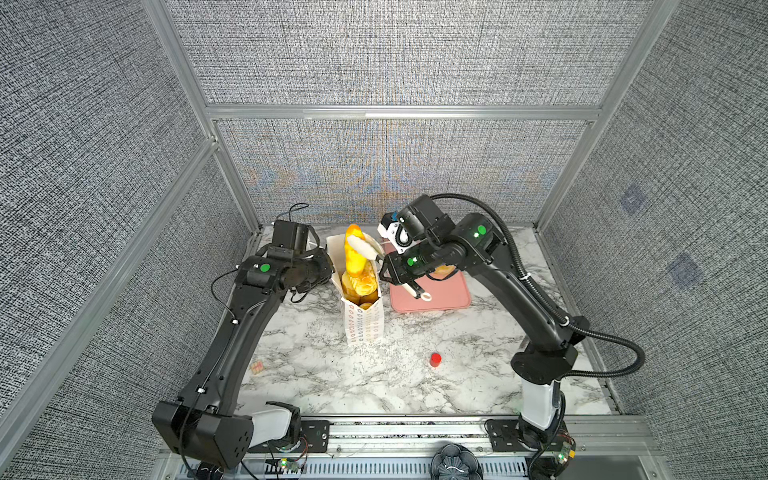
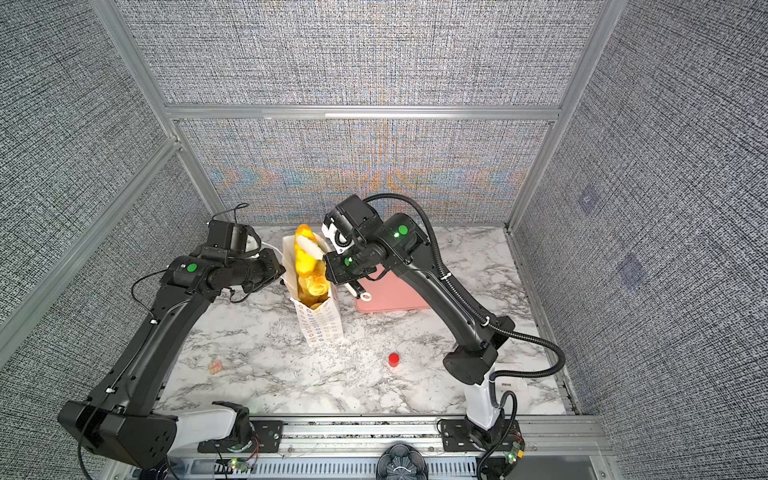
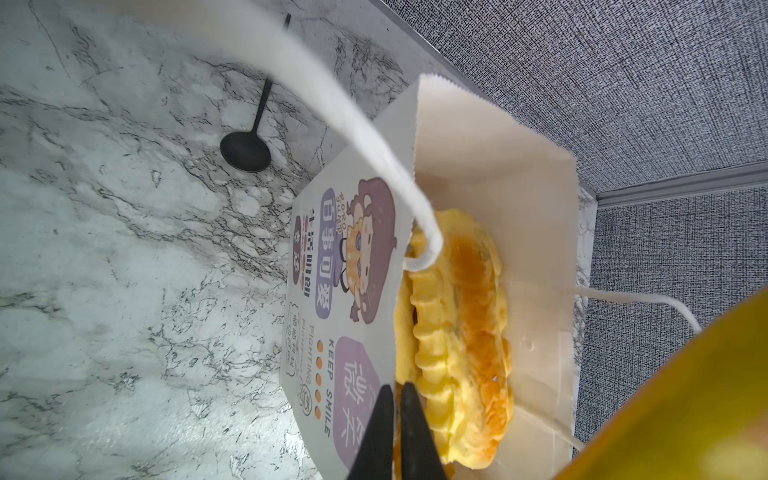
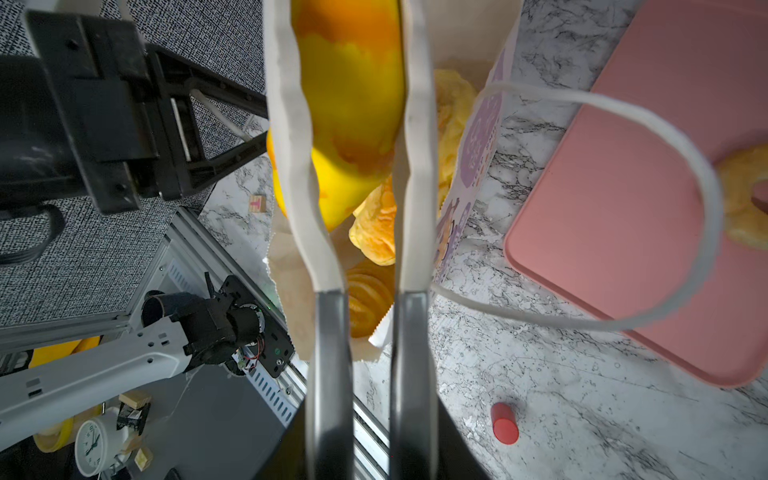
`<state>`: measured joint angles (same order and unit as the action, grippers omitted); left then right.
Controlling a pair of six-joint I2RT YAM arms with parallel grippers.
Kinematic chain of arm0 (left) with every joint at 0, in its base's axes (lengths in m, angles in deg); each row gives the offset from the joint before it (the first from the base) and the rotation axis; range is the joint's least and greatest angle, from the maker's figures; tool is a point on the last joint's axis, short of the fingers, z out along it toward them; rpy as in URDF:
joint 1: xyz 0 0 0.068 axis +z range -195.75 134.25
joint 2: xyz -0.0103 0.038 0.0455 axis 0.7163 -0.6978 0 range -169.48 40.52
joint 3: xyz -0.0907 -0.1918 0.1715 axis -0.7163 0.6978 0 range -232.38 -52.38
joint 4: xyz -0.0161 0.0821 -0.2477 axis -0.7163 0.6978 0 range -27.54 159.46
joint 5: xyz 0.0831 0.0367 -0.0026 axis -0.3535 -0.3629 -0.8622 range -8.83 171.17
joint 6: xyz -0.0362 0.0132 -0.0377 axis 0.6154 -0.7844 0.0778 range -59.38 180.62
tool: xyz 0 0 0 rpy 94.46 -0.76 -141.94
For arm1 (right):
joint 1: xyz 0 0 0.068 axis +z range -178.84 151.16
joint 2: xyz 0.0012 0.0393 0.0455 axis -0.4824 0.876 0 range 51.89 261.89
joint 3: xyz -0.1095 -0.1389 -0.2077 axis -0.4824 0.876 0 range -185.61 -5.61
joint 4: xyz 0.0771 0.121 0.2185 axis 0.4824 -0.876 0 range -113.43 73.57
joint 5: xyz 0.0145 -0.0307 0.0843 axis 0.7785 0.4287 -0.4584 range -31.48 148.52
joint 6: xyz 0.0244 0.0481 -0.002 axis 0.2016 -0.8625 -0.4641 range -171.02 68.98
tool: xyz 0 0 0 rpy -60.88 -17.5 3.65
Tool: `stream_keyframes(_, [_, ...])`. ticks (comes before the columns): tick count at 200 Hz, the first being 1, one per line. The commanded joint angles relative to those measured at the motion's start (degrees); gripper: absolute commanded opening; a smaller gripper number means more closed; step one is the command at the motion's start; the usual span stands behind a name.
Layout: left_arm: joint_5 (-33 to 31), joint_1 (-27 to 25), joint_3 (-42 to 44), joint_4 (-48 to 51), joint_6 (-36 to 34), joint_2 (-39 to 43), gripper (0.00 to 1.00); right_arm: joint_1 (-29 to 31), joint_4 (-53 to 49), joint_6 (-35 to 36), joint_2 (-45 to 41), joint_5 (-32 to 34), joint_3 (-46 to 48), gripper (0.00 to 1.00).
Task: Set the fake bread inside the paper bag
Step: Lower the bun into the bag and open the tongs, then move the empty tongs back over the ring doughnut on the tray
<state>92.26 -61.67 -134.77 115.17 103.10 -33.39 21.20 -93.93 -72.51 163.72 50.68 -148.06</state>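
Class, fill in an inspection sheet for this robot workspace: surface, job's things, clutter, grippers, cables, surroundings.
Surface: white-grey marble table.
Job's things: paper bag upright, several pastries inside; long loaf sticking out of its top; ring cake on the pink tray.
Clutter: red cylinder, small cube and black spoon on the table.
Grippers: left gripper shut on the paper bag's rim; right gripper part open on a pair of tongs, their tips either side of the long loaf.
Cables: black hose along the right arm; thin wires on the left arm.
Surroundings: grey woven panels in a metal frame.
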Motion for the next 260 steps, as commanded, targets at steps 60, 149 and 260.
stream_keyframes(60, [0.0, 0.2, 0.1, 0.6, 0.0, 0.8, 0.09, 1.2, -0.6, 0.0, 1.4, 0.2, -1.7, 0.45])
stream_keyframes(149, [-0.2, 0.1, 0.6, 0.6, 0.0, 1.2, 0.09, 1.2, -0.1, -0.1, 0.2, 2.1, -1.6, 0.52])
stream_keyframes(260, [-0.3, 0.1, 0.8, 1.1, -0.1, 1.5, 0.09, -6.0, 0.2, 0.3, -5.4, 4.5, 1.2, 0.5])
